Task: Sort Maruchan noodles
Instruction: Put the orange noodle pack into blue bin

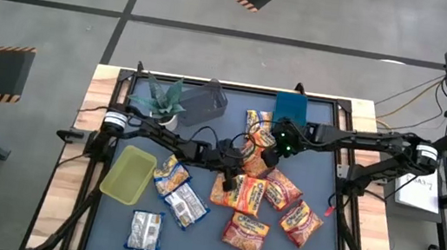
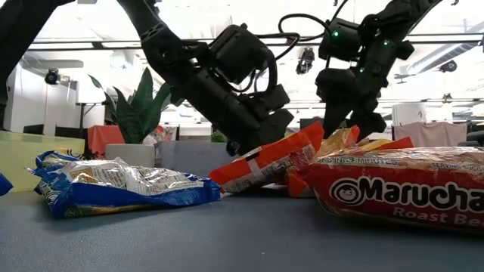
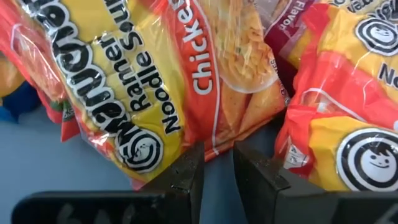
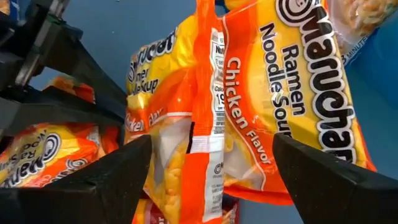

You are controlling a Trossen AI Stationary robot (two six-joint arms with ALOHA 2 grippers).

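Plant [image 1: 161, 99] beside grey bin [image 1: 202, 104] | left pincer [image 1: 229, 181] part open at chicken packet [image 3: 205, 74] | right pincer [image 1: 265, 144] spread

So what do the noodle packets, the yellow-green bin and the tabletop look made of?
Chicken-flavour packet: thin glossy plastic film, judging by glare streaks, wrinkles and a see-through window onto the noodles. Blue-and-yellow packet: the same crinkly, shiny film. Yellow-green bin: probably moulded translucent plastic, smooth with rounded corners. Tabletop: dull blue-grey, matte, with no glare; mat or laminate, cannot tell.
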